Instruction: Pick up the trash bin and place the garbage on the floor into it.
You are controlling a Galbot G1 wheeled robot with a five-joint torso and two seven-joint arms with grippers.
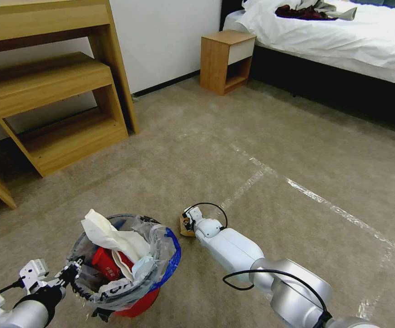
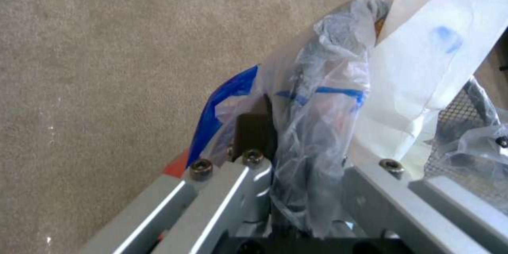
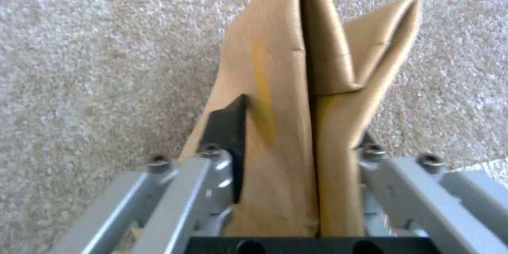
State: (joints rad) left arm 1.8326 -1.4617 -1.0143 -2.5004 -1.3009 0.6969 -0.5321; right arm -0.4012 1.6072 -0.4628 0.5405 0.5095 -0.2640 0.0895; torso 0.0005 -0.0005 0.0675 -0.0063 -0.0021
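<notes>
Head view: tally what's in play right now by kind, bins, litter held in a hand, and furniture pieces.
Trash bin: 1, left hand shut on its rim.
Litter held: 1, cardboard scrap in the right hand, low over the carpet.
Furniture: 3, wooden desk, nightstand, bed.
Total: 5.

Red trash bin point(image 1: 136, 306), clear liner with blue handles point(image 1: 172, 257), black print. White paper point(image 1: 111, 237) inside, red wrappers point(image 1: 106, 263). Brown cardboard scrap point(image 3: 285, 127), yellow streak. Beige carpet floor point(image 1: 234, 150), shiny tape lines.
</notes>
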